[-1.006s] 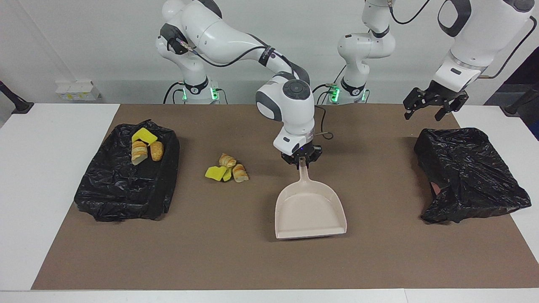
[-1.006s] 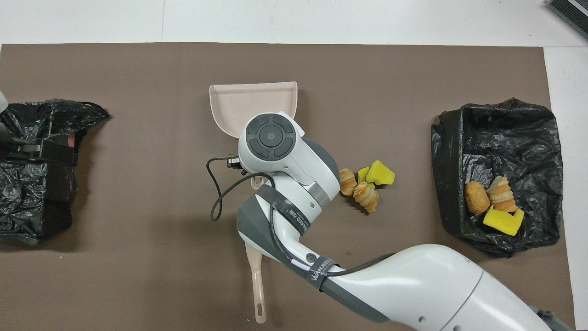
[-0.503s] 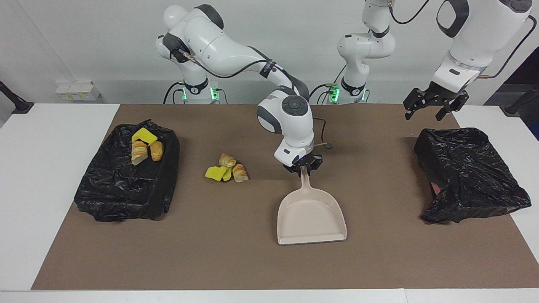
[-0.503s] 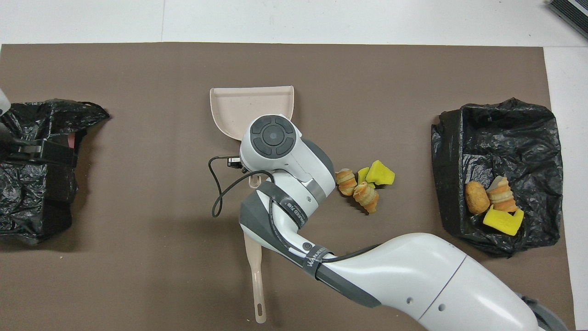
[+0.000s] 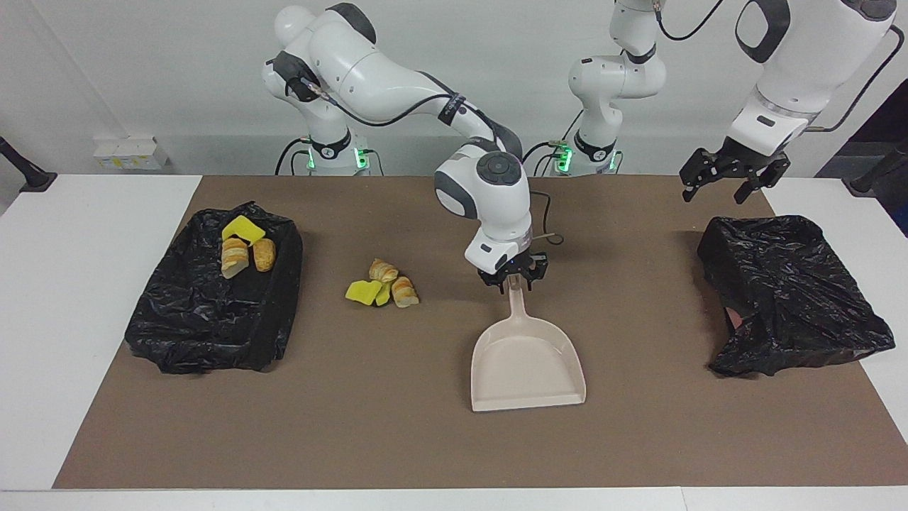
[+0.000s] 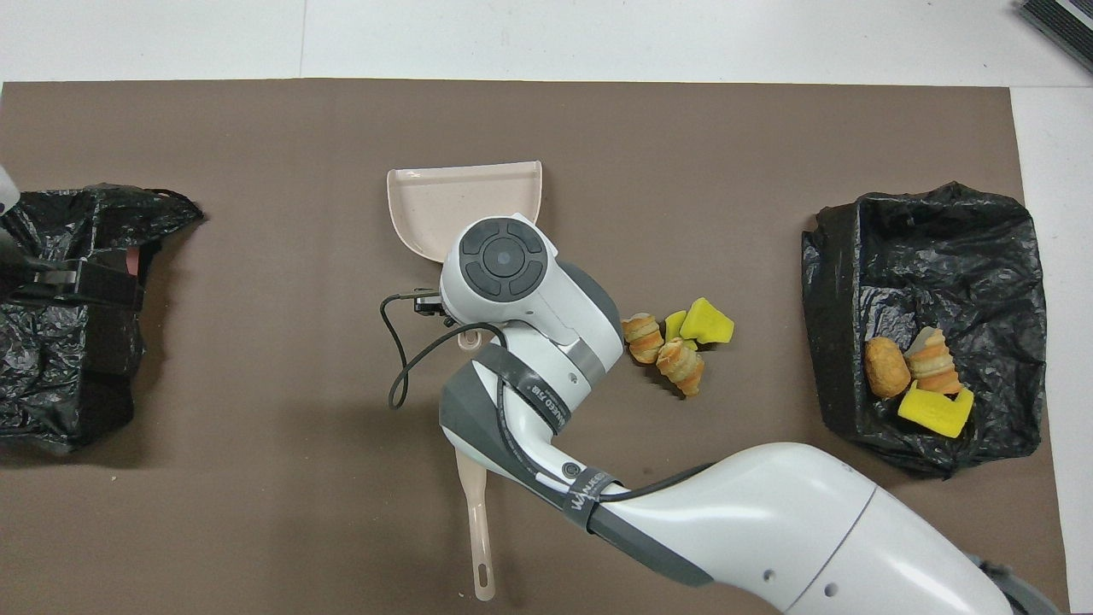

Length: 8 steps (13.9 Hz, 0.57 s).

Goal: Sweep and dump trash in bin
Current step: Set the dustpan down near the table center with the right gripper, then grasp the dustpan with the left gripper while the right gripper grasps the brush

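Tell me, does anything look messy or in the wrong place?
Yes. A little pile of trash, yellow chunks and striped pastry pieces, lies on the brown mat beside the bin, not in it like the rest.

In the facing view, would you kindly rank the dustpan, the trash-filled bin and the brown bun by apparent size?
1. Bin, largest.
2. Dustpan, clearly smaller than the bin.
3. Bun, by far the smallest, lying in the bin.
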Available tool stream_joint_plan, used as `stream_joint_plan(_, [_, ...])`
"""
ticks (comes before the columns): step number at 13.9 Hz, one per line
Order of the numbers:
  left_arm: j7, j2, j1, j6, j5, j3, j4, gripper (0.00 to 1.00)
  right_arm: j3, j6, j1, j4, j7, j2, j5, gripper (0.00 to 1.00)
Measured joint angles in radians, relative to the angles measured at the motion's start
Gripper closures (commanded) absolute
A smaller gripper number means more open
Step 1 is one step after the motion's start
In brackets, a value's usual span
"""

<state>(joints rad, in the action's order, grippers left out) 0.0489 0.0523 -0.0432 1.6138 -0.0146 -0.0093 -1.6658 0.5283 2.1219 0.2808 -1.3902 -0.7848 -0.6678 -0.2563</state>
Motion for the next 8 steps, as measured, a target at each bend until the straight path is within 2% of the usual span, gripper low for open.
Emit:
stream_joint_plan(3, [0.000, 0.000, -0.008, 0.003, 0.000, -0.004, 0.000, 0.00, 0.010, -0.158, -0.007, -0.015, 0.000, 0.085, 0.000, 0.00])
stream_joint_plan(5, [0.000, -0.005, -0.033, 0.020, 0.000, -0.006, -0.004, 0.00, 0.041, -0.257, -0.014, -0.033, 0.000, 0.154, 0.044, 0.00])
stream_joint_plan(8, [-0.019, -0.039, -0.083, 0.061, 0.000, -0.008, -0.008, 0.00, 0.085, -0.290, -0.012, -0.149, 0.000, 0.258, 0.105, 0.00])
